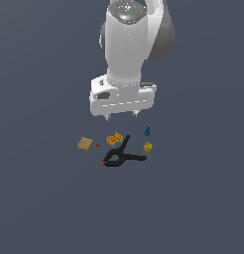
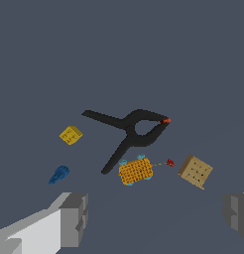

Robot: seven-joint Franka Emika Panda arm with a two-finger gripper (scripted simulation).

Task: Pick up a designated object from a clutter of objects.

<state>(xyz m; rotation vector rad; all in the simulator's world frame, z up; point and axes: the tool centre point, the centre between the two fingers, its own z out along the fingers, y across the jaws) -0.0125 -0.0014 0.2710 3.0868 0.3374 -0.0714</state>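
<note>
A: Gripper state?

B: Spread wide, nothing between the fingers. Wrist view shows one pad at each side of the frame with bare floor between. It hangs above the clutter, touching nothing.

A: Where's the blue piece?

B: On the floor, below the gripper and off to the exterior view's right of it, nearest the finger on that side. In the wrist view the blue piece sits just ahead of the closer finger, outside the gap between the pads. Looks tapered, lying on its side.

A: Neighbours?

B: Yellow cube near it, apart, further from the gripper. Black clamp lies flat in the middle of the pile, red tip at one jaw end. Orange-yellow lump just beside the clamp's handle, roughly under the gripper's midline; can't tell if they touch. Red dot next, then the tan waffle square beyond it, toward the exterior view's left. Blue piece is clear of the clamp.
</note>
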